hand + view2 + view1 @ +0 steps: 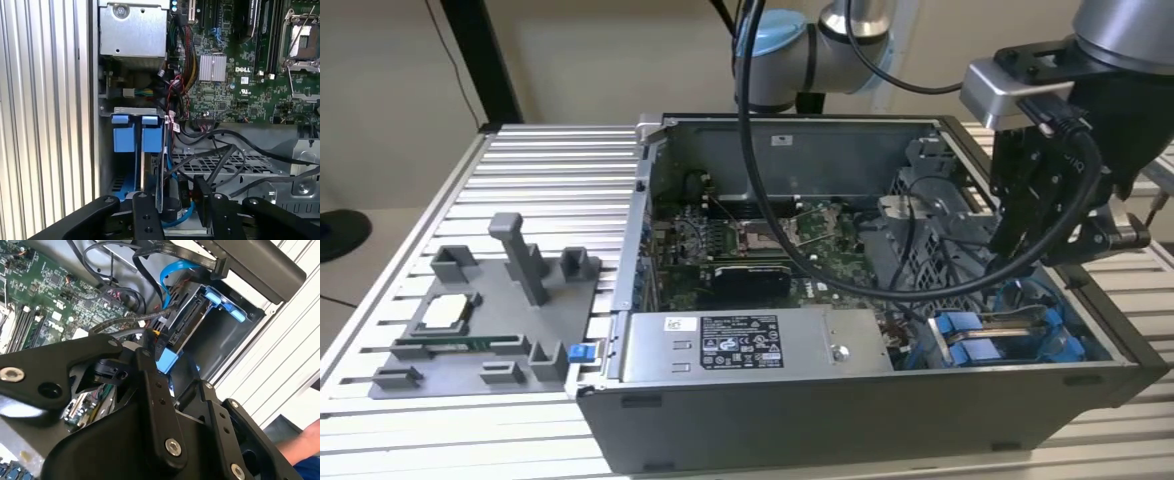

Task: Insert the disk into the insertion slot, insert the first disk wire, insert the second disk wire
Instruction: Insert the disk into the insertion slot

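Black links of the gripper [1047, 235] hang over the corner of the open computer case [854, 410] at the exterior view's right. Your arm [1121, 40] reaches down from above with its wrist bent, the tool aimed steeply into the bay. Whether the pincer is spread or pinching something, I cannot tell you (dark wires [227, 149] crowd its tip in both wrist views). The disk [194, 315] sits inside the insertion slot [131, 111], standing on edge in its blue carrier. Its long axis runs level alongside the case wall nearest the exterior camera, blue tab end toward the power-supply box [761, 345], connector end toward the gripper.
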You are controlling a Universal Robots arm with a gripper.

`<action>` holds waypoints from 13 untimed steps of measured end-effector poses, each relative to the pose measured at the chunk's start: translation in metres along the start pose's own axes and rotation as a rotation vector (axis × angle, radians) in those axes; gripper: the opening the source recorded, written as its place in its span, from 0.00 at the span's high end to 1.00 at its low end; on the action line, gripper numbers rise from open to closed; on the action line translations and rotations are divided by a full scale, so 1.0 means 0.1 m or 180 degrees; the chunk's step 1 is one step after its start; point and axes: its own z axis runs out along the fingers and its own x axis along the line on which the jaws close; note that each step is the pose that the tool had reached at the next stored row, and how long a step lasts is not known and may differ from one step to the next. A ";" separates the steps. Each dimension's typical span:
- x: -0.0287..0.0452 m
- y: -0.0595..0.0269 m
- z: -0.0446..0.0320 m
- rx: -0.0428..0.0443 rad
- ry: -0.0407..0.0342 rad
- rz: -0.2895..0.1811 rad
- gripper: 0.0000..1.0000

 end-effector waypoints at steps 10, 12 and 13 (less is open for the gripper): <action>0.000 0.001 0.008 0.0063 -0.0019 -0.0001 1.00; 0.000 0.001 0.009 0.0072 -0.0021 -0.0001 1.00; 0.000 0.001 0.010 0.0077 -0.0023 -0.0001 1.00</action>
